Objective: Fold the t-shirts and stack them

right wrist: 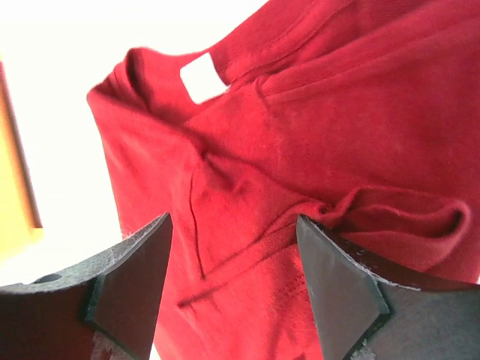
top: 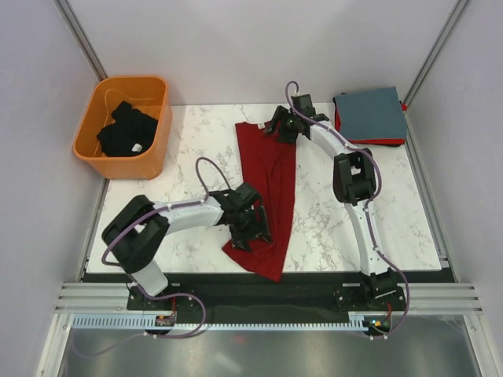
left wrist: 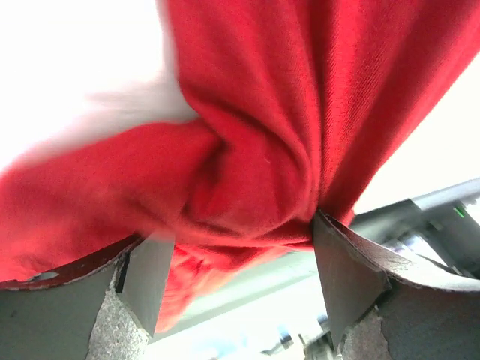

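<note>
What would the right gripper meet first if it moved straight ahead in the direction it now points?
The dark red cloth t-shirt: it fills the view just ahead of the open right gripper, though the gap between them is unclear.

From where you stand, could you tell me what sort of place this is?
Probably a robotics lab test cell: white panel walls, a left arm and right arm bolted to an aluminium rail, and a marble-pattern table beside an orange basket.
</note>
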Robot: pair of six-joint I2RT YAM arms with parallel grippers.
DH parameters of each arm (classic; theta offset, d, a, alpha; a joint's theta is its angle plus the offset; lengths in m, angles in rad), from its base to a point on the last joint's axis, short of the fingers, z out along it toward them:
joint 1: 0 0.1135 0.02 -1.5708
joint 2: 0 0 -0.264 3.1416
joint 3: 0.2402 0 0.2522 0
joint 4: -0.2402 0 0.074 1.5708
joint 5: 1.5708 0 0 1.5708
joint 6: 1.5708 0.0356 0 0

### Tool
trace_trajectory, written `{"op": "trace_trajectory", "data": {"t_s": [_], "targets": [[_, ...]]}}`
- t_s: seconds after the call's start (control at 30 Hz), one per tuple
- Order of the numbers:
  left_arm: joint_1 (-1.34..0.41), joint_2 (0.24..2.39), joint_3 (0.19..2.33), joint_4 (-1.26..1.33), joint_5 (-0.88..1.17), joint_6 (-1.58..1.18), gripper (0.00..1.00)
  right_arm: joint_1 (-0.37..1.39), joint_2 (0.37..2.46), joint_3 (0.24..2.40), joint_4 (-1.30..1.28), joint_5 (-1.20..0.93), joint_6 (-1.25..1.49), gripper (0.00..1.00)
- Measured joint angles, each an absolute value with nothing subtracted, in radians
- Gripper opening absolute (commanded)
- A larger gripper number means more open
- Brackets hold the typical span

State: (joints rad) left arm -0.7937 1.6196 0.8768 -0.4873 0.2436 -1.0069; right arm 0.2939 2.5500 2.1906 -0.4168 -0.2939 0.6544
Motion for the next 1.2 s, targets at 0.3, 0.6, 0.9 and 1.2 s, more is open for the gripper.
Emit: {"op": "trace_trajectory", "data": {"t_s": [0.3,0.6,0.9,1.2], "targets": [[-0.934,1.737,0.998,-0.401,0.327,-1.17,0.75,0.295,2.676,2.388,-0.416,-0.34,0.685,0.78],[-1.041,1.448,1.21,-0.751,0.119,-1.186,0.77,0.289,2.663,2.383,-0.404,-0.297,0.682,0.82],[-0.844,1.451,1.382,-0.894,-0.112,-0.975,0.78,0.237,2.392,2.251,-0.511,-0.264,0.632,0.88],[-0.532,1.859,1.583,-0.826,-0.126,-0.735,0.63,0.193,1.525,1.547,-0.524,-0.191,0.579,0.88]]}}
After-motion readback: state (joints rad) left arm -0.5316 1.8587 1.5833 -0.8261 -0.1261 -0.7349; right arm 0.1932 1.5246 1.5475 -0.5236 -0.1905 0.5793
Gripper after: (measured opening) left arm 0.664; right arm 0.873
